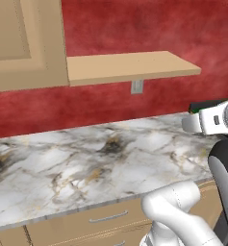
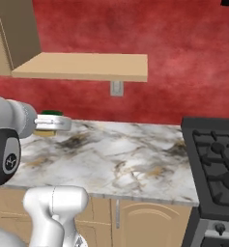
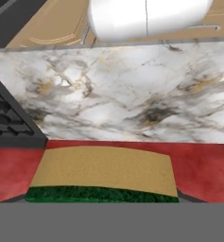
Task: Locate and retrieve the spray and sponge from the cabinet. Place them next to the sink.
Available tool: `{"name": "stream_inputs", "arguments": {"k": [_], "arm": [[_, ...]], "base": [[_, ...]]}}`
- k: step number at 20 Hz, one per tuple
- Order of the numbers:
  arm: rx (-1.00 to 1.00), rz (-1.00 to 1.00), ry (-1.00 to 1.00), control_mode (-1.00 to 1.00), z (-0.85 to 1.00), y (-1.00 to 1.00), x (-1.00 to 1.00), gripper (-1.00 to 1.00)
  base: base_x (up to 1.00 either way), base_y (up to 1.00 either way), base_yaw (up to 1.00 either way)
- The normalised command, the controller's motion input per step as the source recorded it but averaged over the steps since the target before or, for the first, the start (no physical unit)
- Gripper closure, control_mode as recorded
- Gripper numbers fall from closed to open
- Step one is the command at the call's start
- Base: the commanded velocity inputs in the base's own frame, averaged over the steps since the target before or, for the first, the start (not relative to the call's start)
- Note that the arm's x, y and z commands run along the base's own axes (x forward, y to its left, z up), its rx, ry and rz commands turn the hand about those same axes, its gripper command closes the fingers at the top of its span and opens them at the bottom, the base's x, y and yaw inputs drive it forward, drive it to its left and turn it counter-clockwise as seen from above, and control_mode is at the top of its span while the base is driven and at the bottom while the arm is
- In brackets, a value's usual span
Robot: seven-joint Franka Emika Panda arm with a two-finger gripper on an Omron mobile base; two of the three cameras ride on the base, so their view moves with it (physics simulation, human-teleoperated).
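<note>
The sponge (image 3: 101,172), a flat pad with a yellow layer and a green face, sits between my gripper's (image 3: 103,198) fingers and hides their tips. My gripper is shut on it. In the right base view the sponge (image 2: 50,121) is held in the air just above the marble counter (image 2: 116,159), left of the middle. From the left base view a dark green sliver of the sponge (image 1: 202,105) shows beside my wrist. The tan cabinet (image 1: 24,43) hangs up left, its shelf board (image 1: 130,67) jutting right. The spray and the sink are out of view.
A black stove (image 2: 215,164) borders the counter on the right. A wall outlet (image 1: 137,87) sits under the shelf board on the red wall. Base drawers with metal handles (image 1: 108,218) run below the counter edge.
</note>
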Motion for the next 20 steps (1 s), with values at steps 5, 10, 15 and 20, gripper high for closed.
{"name": "stream_inputs", "arguments": {"k": [5,10,15,20], "arm": [[0.00,0.00,0.00,1.00,0.00,0.00,0.00,1.00],[0.00,0.00,0.00,1.00,0.00,0.00,0.00,1.00],[0.00,0.00,0.00,1.00,0.00,0.00,0.00,1.00],[0.00,0.00,0.00,1.00,0.00,0.00,0.00,1.00]], "base": [[0.00,0.00,-0.50],[-0.02,-0.06,-0.47],[-0.11,-0.30,-0.37],[-0.02,-0.26,-0.40]]}}
